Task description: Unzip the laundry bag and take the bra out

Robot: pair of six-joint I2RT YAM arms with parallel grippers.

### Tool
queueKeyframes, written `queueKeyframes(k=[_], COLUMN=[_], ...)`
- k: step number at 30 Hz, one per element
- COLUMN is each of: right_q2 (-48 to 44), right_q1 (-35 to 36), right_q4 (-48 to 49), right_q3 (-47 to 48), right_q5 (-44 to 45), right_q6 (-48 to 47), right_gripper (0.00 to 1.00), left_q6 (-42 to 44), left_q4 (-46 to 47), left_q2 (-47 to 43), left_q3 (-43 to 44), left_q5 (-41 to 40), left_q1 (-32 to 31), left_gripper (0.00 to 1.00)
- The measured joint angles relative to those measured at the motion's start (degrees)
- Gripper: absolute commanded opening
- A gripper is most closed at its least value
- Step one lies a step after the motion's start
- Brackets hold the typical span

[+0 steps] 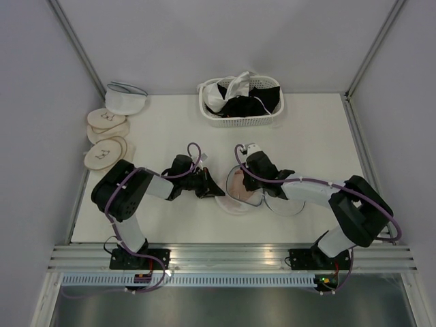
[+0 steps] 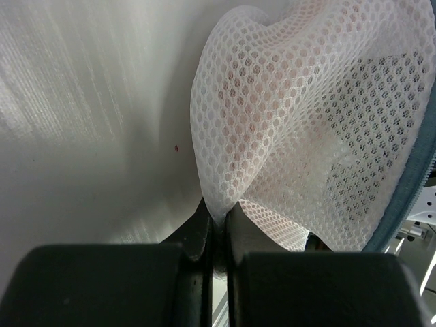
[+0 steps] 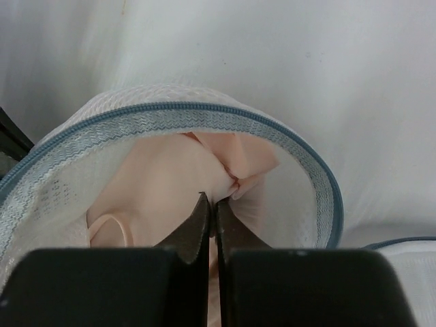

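Observation:
The laundry bag lies unzipped at the table's middle front, its two mesh halves spread apart. The pale pink-beige bra sits in the left half. My left gripper is shut on the bag's white mesh at its left edge; the bra's pink shows through the mesh. My right gripper is inside the open half and is shut on a fold of the bra. The dark zipper rim arcs around the bra in the right wrist view.
A white basket of black and white garments stands at the back centre. A white domed bag and several tan padded discs lie at the back left. The bag's other mesh half lies under the right arm.

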Motion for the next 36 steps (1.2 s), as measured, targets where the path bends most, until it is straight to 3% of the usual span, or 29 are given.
queueKeyframes(k=[6,16,28,36], right_q2=[-1.64,-17.33,-32.50,-38.18], right_q1=[-0.02,0.70,0.50,0.39], right_q4=[-0.37,-7.78,-21.97,-25.24], right_q3=[-0.33,-1.01,3.76,5.42], right_q5=[-1.01,-2.58,7.56,12.04], right_q6=[0.09,0.55,1.42,1.81], right_gripper=[0.00,0.01,0.00,0.00], left_q6=[0.00,-0.04,-0.11,-0.83], left_q4=[0.13,1.29,-0.13,-0.07], left_q2=[0.17,0.28,0.52,1.18], left_q3=[0.02,1.42,1.53,1.51], left_q5=[0.13,0.20,0.07,0.09], left_q1=[0.09,-0.07,1.18,1.22], left_gripper=[0.03,0.20,0.39,0.42])
